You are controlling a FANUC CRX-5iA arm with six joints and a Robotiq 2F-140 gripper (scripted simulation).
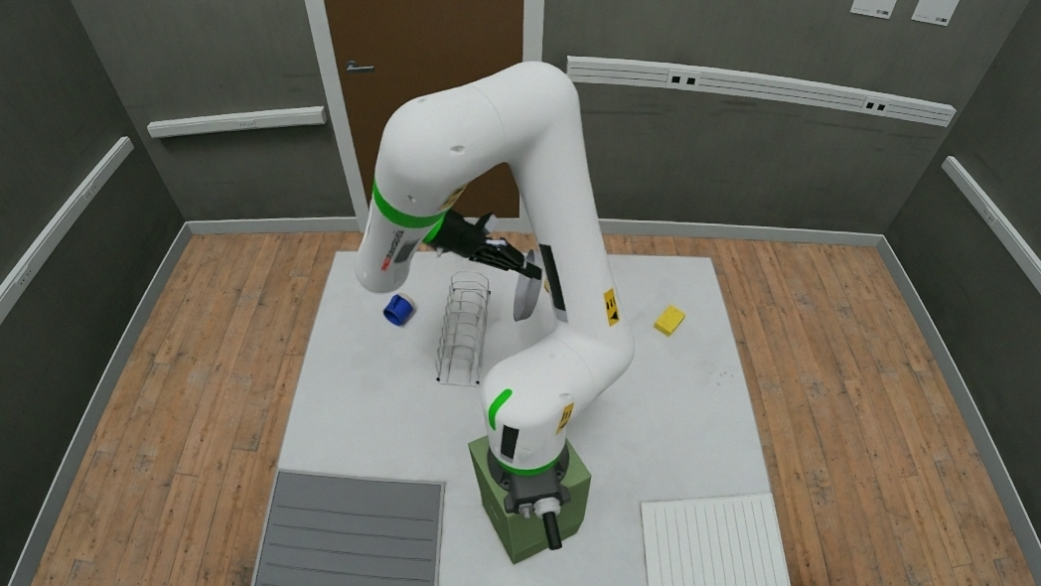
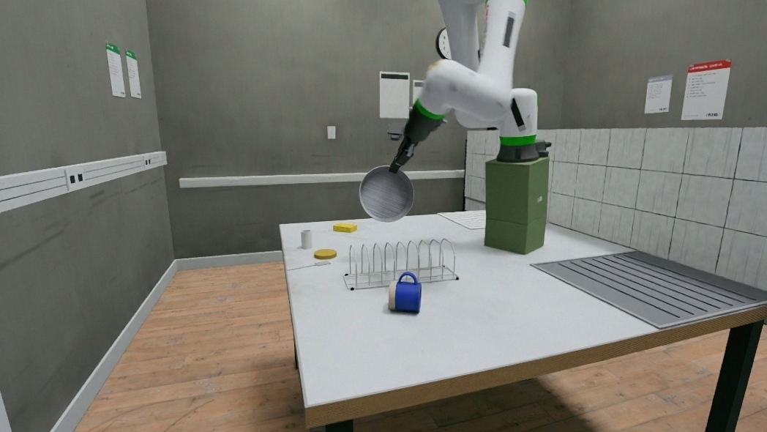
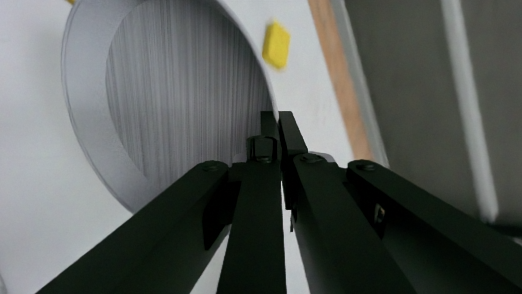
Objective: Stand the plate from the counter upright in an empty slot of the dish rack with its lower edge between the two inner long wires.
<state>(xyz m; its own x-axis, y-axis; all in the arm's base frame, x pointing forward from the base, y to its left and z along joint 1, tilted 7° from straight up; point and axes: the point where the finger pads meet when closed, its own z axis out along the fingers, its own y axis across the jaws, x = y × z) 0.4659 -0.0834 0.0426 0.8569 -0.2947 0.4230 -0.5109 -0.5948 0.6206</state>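
Note:
The grey plate [image 1: 525,294] [image 2: 386,194] [image 3: 185,90] hangs upright in the air, above the counter [image 1: 378,429] [image 2: 364,343]. My gripper [image 1: 533,267] [image 2: 394,168] [image 3: 275,132] is shut on its upper rim; in the wrist view the rim runs between the two fingertips. The wire dish rack [image 1: 462,327] [image 2: 401,279] stands on the counter, to the left of the plate in the top view and below it in the exterior view. No plate stands in its slots. The plate's lower edge is well above the counter.
A blue mug [image 1: 398,310] [image 2: 408,296] lies beside the rack. A yellow sponge [image 1: 669,320] [image 2: 345,228] [image 3: 276,45], a mustard disc [image 2: 325,253], a white cup [image 2: 306,239] and a thin utensil [image 2: 322,263] are also on the counter. The arm's green pedestal [image 1: 535,523] [image 2: 515,203] stands behind the rack.

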